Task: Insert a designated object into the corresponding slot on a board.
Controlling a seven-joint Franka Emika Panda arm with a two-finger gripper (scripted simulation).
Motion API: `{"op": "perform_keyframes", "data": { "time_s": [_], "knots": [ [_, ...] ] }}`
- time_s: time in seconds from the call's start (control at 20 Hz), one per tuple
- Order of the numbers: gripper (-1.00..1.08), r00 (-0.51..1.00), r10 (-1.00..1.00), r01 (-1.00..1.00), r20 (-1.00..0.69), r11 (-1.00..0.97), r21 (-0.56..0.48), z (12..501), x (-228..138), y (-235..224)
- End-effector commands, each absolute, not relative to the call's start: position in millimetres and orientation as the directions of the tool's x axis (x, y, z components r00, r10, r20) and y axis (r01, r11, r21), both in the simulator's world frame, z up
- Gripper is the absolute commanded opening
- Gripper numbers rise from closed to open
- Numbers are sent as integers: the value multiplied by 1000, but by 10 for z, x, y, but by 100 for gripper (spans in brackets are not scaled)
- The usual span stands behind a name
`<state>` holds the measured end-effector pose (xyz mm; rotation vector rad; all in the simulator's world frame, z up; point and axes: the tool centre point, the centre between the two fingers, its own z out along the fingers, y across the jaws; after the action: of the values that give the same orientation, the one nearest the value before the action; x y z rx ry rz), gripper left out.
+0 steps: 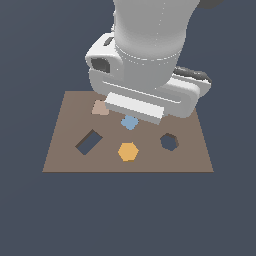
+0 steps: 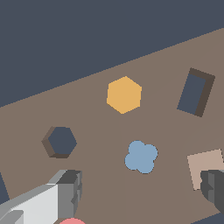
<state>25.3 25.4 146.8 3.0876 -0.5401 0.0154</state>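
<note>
Brown board [image 1: 60,155]: you've got one orange hex block [image 2: 124,94], one hex slot [image 2: 61,141], one rectangular cutout [image 2: 195,92], one blue scalloped piece [image 2: 141,156]. Gripper [image 2: 142,190] fingers spread wide, holding nothing.

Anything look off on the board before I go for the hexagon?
Nothing stands out. The orange hexagonal block lies flat on the board, clear of the empty hexagonal slot. The open gripper holds nothing.
</note>
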Motion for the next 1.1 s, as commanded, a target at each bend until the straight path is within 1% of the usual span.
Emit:
{"op": "perform_keyframes", "data": {
  "time_s": [0.0,0.3,0.6,1.05],
  "knots": [
    [100,909,-418,-418,11,-909,5,1395,308,267],
    [100,786,-618,-618,9,-786,3,1196,467,278],
    [100,611,-791,-791,8,-611,2,987,633,247],
    [100,334,-942,-942,4,-334,0,721,827,145]
  ]
}}
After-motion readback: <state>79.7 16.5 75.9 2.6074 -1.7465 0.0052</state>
